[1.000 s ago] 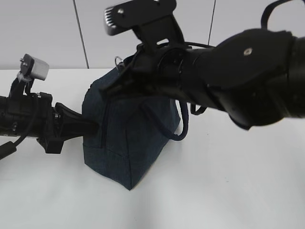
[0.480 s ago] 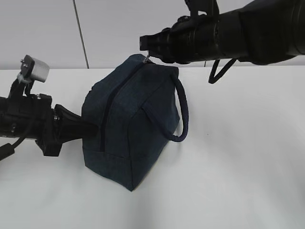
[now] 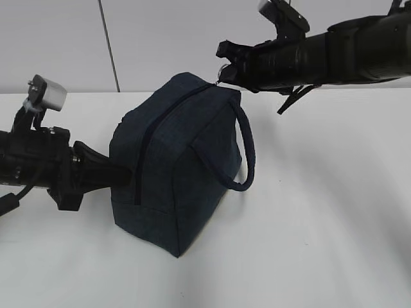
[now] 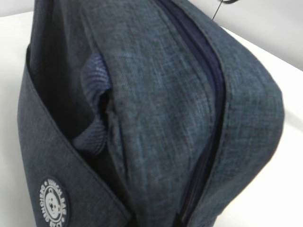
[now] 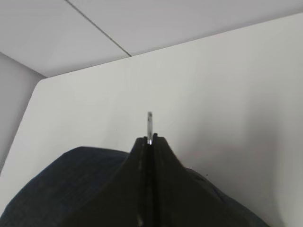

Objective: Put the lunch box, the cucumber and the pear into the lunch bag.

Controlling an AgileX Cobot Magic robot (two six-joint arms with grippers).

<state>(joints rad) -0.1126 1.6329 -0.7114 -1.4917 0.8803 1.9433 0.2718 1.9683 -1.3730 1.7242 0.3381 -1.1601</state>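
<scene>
The dark navy lunch bag [image 3: 183, 160] stands on the white table with its zipper [image 3: 154, 131] run shut along the top. Pressed into the bag's left end is my left gripper [image 3: 126, 176], shut on the fabric; its wrist view is filled by the lunch bag [image 4: 156, 94] and shows no fingertips. At the bag's top right corner my right gripper [image 3: 221, 72] is shut on the metal ring pull [image 5: 149, 124], which sticks out past the right gripper [image 5: 150, 138]. The lunch box, the cucumber and the pear are out of view.
A thick rope handle [image 3: 248, 154] hangs down the bag's right side. A round logo patch [image 4: 53, 206] sits on the bag's side pocket. The white table [image 3: 308, 244] spreads to the front and right, with a grey wall [image 3: 160, 38] behind.
My right gripper has moved rightward and back from over the bag's left top to its far right corner, holding the ring pull; the bag's top now shows closed. The left arm stayed put.
</scene>
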